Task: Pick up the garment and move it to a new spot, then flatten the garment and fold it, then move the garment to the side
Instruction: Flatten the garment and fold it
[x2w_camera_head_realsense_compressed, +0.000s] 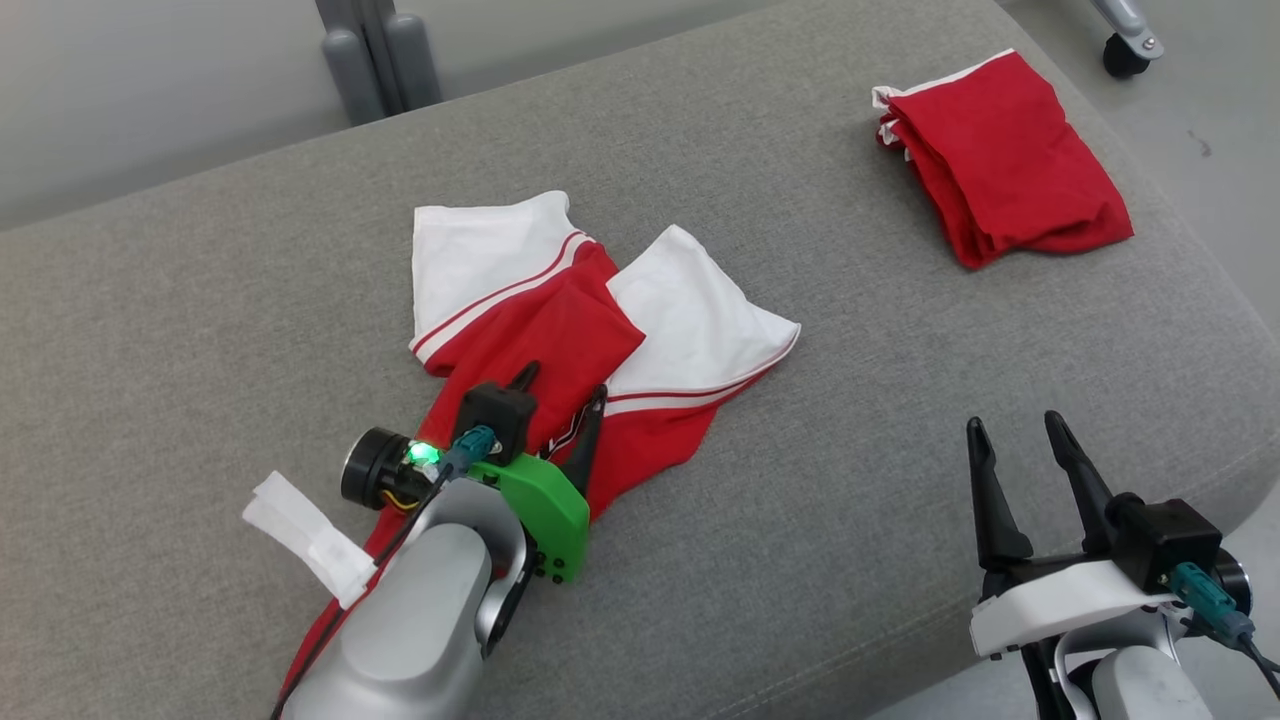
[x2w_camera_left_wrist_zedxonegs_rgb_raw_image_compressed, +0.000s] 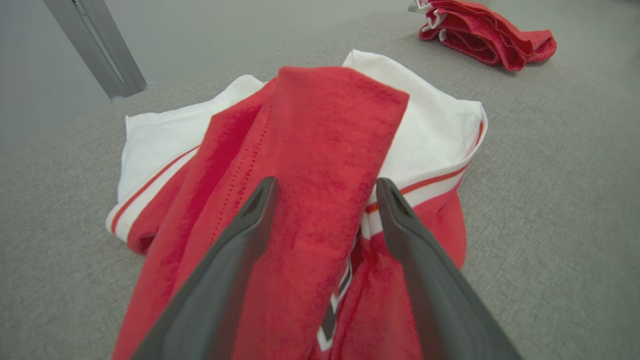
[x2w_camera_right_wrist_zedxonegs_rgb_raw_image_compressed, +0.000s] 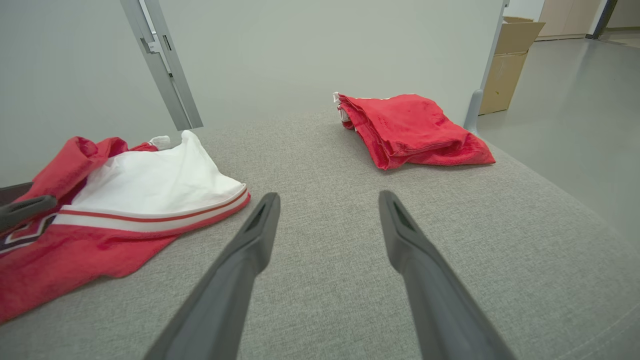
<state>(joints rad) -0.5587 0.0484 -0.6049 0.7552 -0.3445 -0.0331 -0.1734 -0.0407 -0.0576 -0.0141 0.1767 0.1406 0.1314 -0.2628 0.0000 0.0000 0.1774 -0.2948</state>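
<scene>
Straddling the crumpled jersey (x2w_camera_head_realsense_compressed: 690, 300), the left gripper (x2w_camera_head_realsense_compressed: 563, 382) is hanging open, the right gripper (x2w_camera_head_realsense_compressed: 1015, 422) open over bare table. Flattening and folding are waiting.

Lower end of garment (x2w_camera_head_realsense_compressed: 560, 330) hidden beneath left arm (x2w_camera_head_realsense_compressed: 430, 610), chest lettering (x2w_camera_left_wrist_zedxonegs_rgb_raw_image_compressed: 330, 320) creased, unreadable

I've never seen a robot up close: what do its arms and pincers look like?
Both pincers have two long, dark fingers. The left pincer has a silver-grey arm with a green bracket, a teal plug and white tape. The right pincer has a white mount and black block.
</scene>
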